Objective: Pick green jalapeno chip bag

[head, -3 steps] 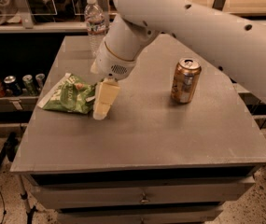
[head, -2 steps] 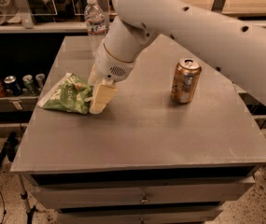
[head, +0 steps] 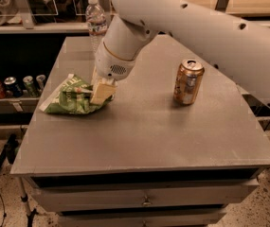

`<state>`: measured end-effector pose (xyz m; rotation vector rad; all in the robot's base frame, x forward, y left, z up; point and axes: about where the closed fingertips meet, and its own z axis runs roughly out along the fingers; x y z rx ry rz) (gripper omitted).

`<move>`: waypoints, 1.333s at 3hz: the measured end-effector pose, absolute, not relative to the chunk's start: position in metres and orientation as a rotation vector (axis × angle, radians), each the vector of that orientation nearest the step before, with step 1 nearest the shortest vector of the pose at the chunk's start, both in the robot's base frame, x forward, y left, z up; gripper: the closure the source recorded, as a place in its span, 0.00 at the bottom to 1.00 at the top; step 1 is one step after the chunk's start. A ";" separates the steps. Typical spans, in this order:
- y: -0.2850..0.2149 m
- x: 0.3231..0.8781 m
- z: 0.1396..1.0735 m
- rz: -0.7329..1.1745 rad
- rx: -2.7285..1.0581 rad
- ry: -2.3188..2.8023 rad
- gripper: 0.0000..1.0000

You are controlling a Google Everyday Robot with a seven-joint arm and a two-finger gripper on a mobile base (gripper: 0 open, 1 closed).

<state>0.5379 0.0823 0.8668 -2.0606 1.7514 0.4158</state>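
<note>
The green jalapeno chip bag (head: 70,97) lies crumpled and flat on the left part of the grey table (head: 144,131), near its left edge. My gripper (head: 100,91) hangs from the white arm and is down at the bag's right end, its cream-coloured fingers (head: 101,92) touching or overlapping the foil there. The bag rests on the table.
A gold-orange soda can (head: 187,81) stands upright to the right of the gripper. A clear water bottle (head: 95,19) stands at the table's back left edge. Several cans (head: 14,85) sit on a low shelf left of the table. Drawers lie below the front edge.
The gripper has moved left and slightly down, from just beside the bag's right end onto it. The bag's right end has been squeezed and has shifted; the can has not moved.
</note>
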 end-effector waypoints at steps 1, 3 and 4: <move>0.079 0.545 0.878 0.382 -2.061 1.750 1.00; 0.067 0.562 0.935 0.241 -2.037 1.704 1.00; 0.064 0.568 0.959 0.191 -2.028 1.679 1.00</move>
